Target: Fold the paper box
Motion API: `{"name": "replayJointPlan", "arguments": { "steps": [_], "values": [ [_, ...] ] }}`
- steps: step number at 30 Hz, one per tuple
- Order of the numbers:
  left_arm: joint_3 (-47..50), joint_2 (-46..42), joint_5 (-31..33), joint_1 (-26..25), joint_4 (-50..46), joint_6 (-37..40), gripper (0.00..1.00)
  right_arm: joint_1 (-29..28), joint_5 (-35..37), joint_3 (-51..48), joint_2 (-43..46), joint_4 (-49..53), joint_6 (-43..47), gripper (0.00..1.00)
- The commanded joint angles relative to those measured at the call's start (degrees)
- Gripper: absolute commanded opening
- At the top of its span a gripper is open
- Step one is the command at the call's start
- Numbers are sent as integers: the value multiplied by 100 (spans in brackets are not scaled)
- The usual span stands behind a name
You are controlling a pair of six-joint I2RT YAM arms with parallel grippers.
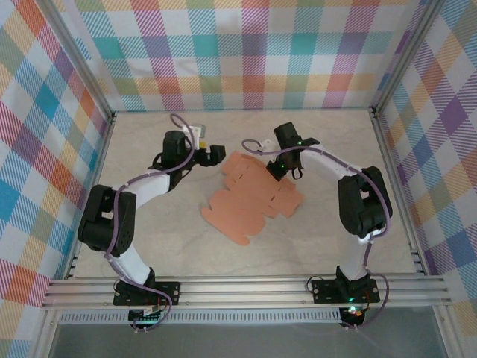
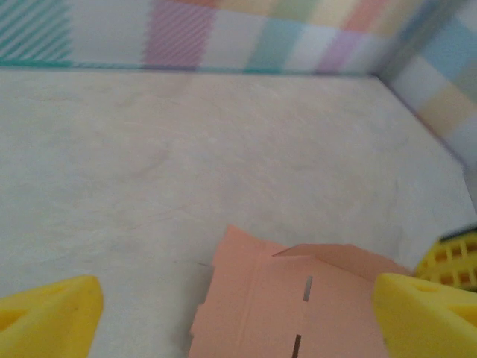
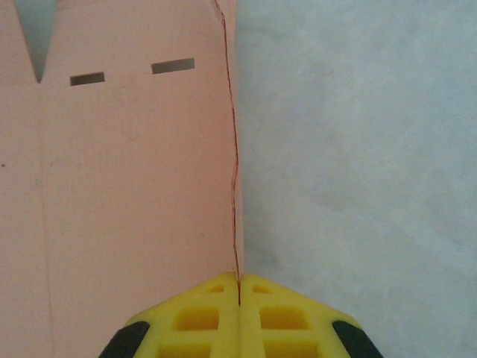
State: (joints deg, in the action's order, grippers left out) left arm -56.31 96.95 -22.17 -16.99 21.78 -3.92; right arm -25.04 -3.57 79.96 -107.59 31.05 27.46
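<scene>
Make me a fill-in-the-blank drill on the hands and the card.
1. The right hand is ____ on an edge of the paper box.
2. The left hand stands ____ over a corner of the card, gripping nothing.
3. Of the two hands, the ____ one holds the paper box.
Missing words: shut; open; right.

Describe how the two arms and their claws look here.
Both the left arm and right arm are white tubes joined by bulky black housings, each trailed by a looping purple cable. The left claw and right claw have bright yellow fingers; the right's show gridded recesses and black backing.
</scene>
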Motion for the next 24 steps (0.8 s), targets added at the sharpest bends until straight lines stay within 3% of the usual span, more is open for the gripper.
{"name": "replayJointPlan", "arguments": {
  "steps": [1,8,10,24],
  "values": [
    [-220,297,-789,-216,50,1416,82,102,-976,139,213,737,164,0],
    [-997,792,-1557,-468,-1164,2507,61,145,-1315,142,198,1025,185,0],
    [-1324,1029,-1435,-489,-1621,2683,46,155,-1337,151,195,1059,180,0],
    [-2517,1839,-2331,-592,-3629,3666,44,306,-1555,175,83,1070,159,0]
  ]
}}
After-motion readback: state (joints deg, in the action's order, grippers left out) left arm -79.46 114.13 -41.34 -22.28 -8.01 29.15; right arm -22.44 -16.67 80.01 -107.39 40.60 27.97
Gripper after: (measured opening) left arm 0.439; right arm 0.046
